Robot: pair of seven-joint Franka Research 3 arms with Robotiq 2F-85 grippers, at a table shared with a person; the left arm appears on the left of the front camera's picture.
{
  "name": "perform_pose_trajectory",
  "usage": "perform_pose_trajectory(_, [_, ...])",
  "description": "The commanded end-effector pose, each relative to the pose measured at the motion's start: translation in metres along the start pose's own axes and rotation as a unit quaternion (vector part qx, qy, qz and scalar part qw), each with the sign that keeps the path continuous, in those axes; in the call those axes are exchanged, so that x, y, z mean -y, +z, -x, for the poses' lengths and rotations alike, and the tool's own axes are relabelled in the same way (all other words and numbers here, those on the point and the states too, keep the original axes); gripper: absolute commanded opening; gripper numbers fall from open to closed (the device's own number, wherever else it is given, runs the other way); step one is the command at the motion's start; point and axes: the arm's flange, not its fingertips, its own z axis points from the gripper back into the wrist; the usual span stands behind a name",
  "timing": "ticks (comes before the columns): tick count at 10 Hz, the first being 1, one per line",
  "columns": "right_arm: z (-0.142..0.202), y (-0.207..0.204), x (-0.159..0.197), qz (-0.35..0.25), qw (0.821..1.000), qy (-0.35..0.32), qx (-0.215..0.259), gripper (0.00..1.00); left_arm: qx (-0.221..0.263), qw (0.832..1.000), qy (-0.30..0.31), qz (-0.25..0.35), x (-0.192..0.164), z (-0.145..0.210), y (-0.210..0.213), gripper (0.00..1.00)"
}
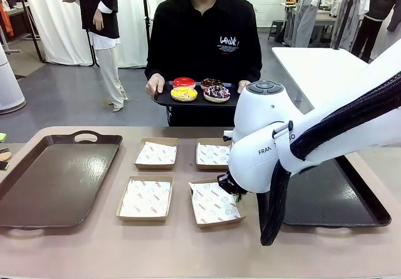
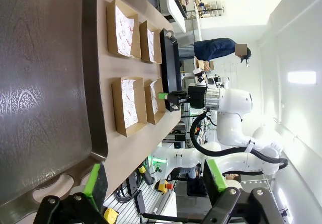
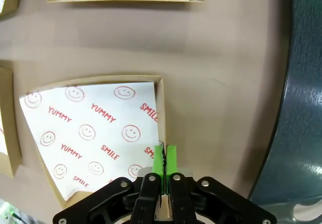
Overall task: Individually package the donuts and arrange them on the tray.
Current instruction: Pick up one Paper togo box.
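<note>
My right hand [image 3: 164,159], pointing down, pinches the cardboard box [image 3: 100,77] wall beside paper [image 3: 95,128] printed "YUMMY" and "SMILE".

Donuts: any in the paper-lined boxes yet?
No: all four donuts sit on the black tray in the person's hands; the boxes hold only printed paper.

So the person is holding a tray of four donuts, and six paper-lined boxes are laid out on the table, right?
Not six. The front view shows four paper-lined boxes laid out on the table, in two rows of two. The rest holds: the person is holding a tray of four donuts.
</note>
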Motion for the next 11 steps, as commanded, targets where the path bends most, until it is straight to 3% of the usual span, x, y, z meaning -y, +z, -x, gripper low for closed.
perform_pose_trajectory(1, [-0.001,-0.005,-0.008,0.008,1.000,-0.011,0.018,0.00,0.006,1.000,-0.005,0.010,0.001,0.000,0.001,1.00])
perform_pose_trajectory(3, [0.010,0.010,-0.008,-0.003,1.000,-0.011,0.023,0.00,0.006,1.000,-0.005,0.010,0.001,0.000,0.001,1.00])
perform_pose_trajectory(6, [0.023,0.103,-0.022,-0.019,0.995,-0.013,0.095,0.00,0.006,1.000,-0.005,0.010,0.001,0.000,0.001,1.00])
perform_pose_trajectory(9, [-0.020,0.177,-0.035,-0.005,0.989,-0.069,0.128,0.00,0.006,1.000,-0.005,0.010,0.001,0.000,0.001,1.00])
perform_pose_trajectory(11, [-0.081,0.198,-0.039,0.001,0.988,-0.112,0.104,0.00,0.006,1.000,-0.005,0.010,0.001,0.000,0.001,1.00])
